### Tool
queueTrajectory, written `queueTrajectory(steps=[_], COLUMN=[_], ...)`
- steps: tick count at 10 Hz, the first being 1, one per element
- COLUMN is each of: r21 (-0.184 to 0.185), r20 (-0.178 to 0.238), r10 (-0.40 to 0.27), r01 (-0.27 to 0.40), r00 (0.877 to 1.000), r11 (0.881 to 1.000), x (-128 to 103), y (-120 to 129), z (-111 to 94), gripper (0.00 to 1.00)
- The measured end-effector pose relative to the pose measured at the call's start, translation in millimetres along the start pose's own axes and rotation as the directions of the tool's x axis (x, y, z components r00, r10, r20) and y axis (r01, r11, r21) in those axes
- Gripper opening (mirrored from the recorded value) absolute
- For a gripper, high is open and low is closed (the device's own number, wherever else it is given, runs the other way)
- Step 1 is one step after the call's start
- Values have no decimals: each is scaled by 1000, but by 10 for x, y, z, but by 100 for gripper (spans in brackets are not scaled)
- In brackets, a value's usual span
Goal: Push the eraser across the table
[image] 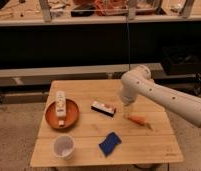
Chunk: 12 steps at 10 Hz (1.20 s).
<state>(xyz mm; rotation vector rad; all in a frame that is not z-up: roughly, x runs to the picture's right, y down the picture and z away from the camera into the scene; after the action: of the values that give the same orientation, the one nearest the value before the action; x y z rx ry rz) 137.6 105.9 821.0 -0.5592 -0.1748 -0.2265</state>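
Observation:
The eraser [104, 108], a small black block with a white top and a reddish mark, lies near the middle of the light wooden table [144, 147]. My gripper [128, 111] points down from the white arm that reaches in from the right. It hangs open just right of the eraser, with a small gap between them and nothing in it. It stands low over the table top.
An orange carrot [138, 120] lies just right of and in front of the gripper. A blue folded cloth [110, 144] and a white cup [63, 147] sit near the front edge. A white bottle [60, 104] lies in an orange plate [50, 121] at the left.

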Motion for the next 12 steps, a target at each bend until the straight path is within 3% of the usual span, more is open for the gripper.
queueTrajectory(steps=[11, 12], r21=[-22, -28], r20=[20, 22], r10=[-21, -23], r01=[21, 23], r00=[1000, 999], r11=[1000, 999], x=[-99, -117], y=[-31, -30], z=[229, 271], gripper=[79, 75])
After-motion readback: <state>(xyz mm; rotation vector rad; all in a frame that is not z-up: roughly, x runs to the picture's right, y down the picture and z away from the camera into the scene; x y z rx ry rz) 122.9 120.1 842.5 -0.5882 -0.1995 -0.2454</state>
